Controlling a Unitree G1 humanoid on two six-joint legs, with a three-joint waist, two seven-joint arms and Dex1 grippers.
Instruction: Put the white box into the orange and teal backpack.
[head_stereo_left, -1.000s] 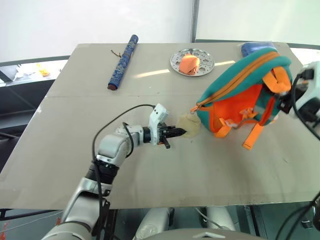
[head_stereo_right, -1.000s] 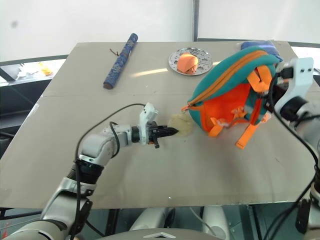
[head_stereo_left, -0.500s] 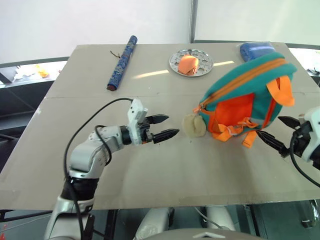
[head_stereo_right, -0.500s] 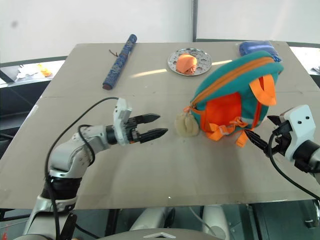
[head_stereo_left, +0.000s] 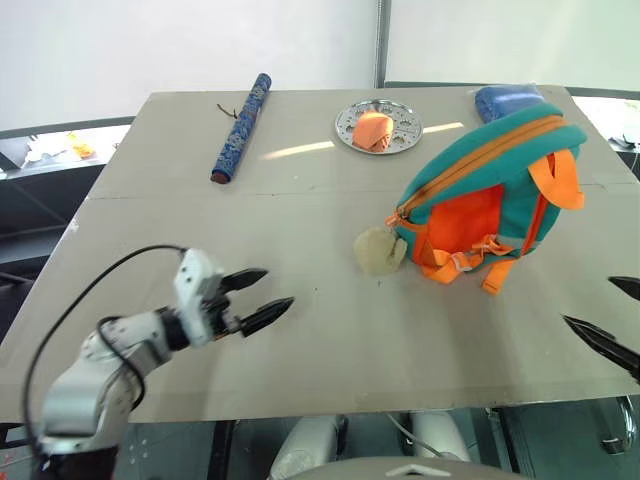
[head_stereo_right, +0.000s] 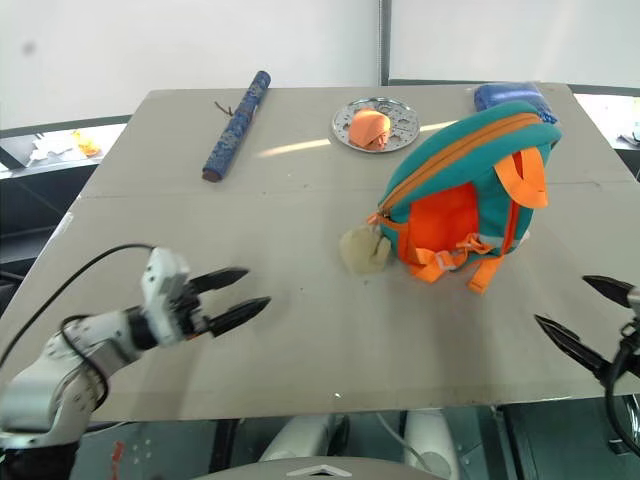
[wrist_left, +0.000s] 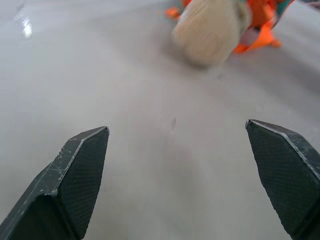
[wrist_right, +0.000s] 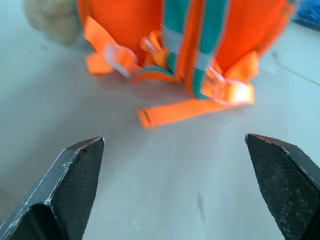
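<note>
The orange and teal backpack (head_stereo_left: 490, 190) stands upright on the table (head_stereo_left: 300, 210), right of the middle, with its orange straps facing me. Its beige plush charm (head_stereo_left: 378, 250) lies on the table at its left side. The white box is out of view. My left gripper (head_stereo_left: 278, 285) is open and empty near the front left, a good way left of the charm. My right gripper (head_stereo_left: 588, 300) hangs open and empty at the front right, short of the backpack. The left wrist view looks past its own fingers (wrist_left: 75, 170) at the charm (wrist_left: 210, 30); the right wrist view faces the backpack's straps (wrist_right: 200, 40).
A blue patterned roll (head_stereo_left: 240, 125) lies at the back left. At the back middle sits a round perforated metal plate (head_stereo_left: 400, 128) with an orange thing (head_stereo_left: 373, 128) on it. A blue pouch (head_stereo_left: 508, 98) lies behind the backpack.
Both grippers have opened and pulled back toward the table's near edge, the left away from the charm, the right away from the backpack's strap side. The backpack has settled upright.
</note>
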